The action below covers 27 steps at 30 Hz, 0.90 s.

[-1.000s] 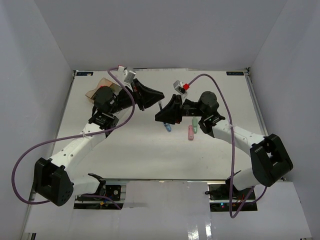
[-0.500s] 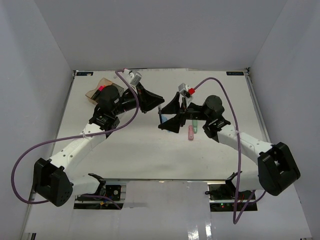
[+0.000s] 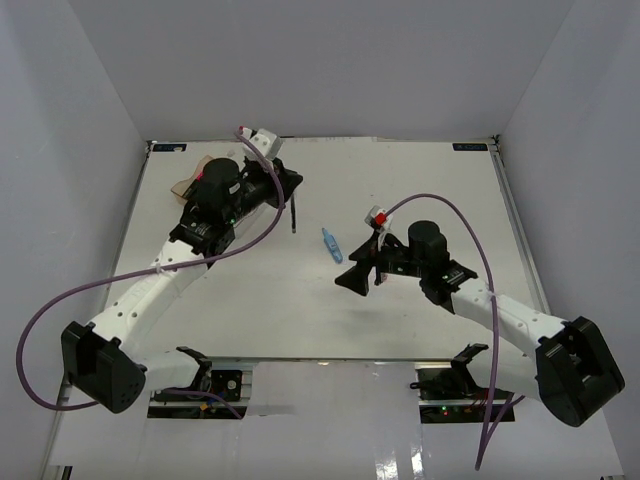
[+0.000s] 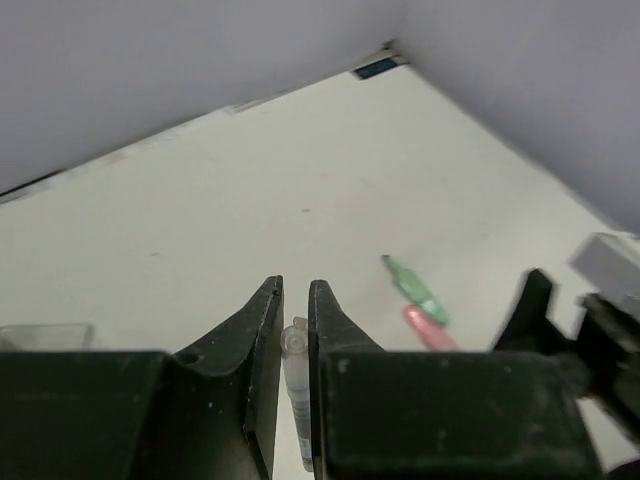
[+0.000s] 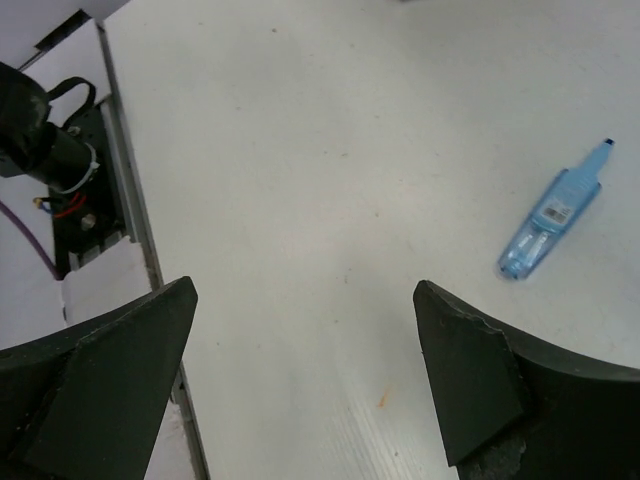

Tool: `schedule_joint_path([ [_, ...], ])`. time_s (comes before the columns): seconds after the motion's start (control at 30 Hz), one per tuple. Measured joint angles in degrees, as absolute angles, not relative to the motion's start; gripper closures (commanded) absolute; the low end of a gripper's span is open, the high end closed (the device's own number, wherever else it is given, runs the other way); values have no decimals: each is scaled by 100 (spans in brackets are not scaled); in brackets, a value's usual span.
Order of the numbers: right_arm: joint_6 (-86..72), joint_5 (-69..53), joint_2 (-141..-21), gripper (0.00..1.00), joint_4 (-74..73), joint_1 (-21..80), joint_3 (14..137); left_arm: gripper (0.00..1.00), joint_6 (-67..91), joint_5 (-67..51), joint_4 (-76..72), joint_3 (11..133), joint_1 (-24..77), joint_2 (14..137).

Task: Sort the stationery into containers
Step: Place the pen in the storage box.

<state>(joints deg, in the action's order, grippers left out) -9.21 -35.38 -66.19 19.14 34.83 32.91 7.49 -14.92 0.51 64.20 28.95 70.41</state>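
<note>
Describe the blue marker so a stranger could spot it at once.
Find the middle of the white table, between the arms. The blue marker lies flat there, beyond the open fingers of the right gripper. Only it is see-through blue, narrow-tipped.

No text, brand, number or sign can be read in any view. A pale printed label (image 5: 557, 208) is seen on the blue marker (image 5: 545, 232), at about three o'clock in the right wrist view, but its print is too small to be made out. Two dark blue stickers (image 3: 470, 147) are seen on the far edge of the table (image 3: 250, 310), at about eleven and one o'clock in the top view, and whatever is printed on them cannot be resolved.
</note>
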Motion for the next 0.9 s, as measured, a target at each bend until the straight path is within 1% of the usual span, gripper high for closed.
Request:
schedule_joint_path([
  [0.2,-764,-2657,-6114,10,1570,3450,3083,100,-296,276,661,6965,2635,7540],
  [0.43,-679,-2165,-5778,10,1356,3420,2895,100,-1179,1529,757,7686,1935,9155],
  [0.63,-633,-2106,-5588,10,1297,3413,2762,100,-1758,2045,744,8208,1487,10313],
  [0.9,-554,-2108,-5520,9,1295,3413,2735,100,-2324,2196,86,8291,1323,10645],
])
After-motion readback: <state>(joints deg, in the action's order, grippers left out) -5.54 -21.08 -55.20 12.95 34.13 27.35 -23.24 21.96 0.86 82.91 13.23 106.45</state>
